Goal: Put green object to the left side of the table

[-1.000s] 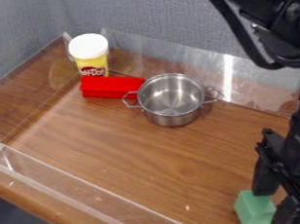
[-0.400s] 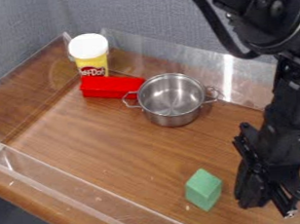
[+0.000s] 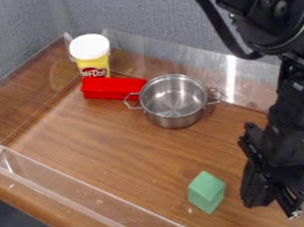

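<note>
The green object (image 3: 208, 191), a small matte green block, lies on the brown wood-grain table (image 3: 91, 140) near its front right edge. My gripper (image 3: 273, 201) points down just to the right of the block, a small gap apart from it. Its dark fingers look shut with nothing between them. The black arm rises from it along the right edge of the view.
A steel pot (image 3: 174, 100) stands at mid-table. A red rectangular block (image 3: 113, 87) lies to its left, and a yellow jar with a white lid (image 3: 91, 56) stands behind that. Low clear plastic walls (image 3: 68, 196) border the table.
A second ago the green block sat under the gripper at the front right corner. It now lies further left and apart from the gripper, whose fingers have closed. Only the gripper has shifted slightly up and to the right over the last half second.
</note>
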Tool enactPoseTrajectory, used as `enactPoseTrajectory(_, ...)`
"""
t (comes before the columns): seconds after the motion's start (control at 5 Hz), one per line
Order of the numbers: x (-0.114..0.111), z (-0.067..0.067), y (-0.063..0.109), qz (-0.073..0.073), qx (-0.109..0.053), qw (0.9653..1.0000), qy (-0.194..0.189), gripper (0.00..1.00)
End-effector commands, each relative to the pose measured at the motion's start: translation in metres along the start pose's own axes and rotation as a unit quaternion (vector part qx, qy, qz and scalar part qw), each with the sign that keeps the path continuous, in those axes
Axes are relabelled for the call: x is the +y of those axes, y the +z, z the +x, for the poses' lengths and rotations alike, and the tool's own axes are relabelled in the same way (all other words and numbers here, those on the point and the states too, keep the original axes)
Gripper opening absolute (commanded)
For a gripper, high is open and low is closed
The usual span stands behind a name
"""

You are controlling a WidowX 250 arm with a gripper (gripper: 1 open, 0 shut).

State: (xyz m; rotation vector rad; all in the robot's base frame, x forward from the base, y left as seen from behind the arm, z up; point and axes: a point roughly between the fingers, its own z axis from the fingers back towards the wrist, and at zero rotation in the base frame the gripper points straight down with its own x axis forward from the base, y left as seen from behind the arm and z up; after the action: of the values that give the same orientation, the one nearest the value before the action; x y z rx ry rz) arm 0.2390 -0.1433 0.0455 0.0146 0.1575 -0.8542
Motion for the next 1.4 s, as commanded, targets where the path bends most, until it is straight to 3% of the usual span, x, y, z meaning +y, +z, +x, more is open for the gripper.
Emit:
enactPoseTrajectory(0.0,0.005,0.003,0.012,0.011,-0.029,0.9995,0.002,1.00)
enactPoseTrajectory(0.8,0.014,-0.002,-0.003,0.016,-0.022,0.9996,0.005,1.00)
enactPoseTrajectory(1.2,0.025,-0.008,-0.017,0.007,-0.009,0.9997,0.023,1.00)
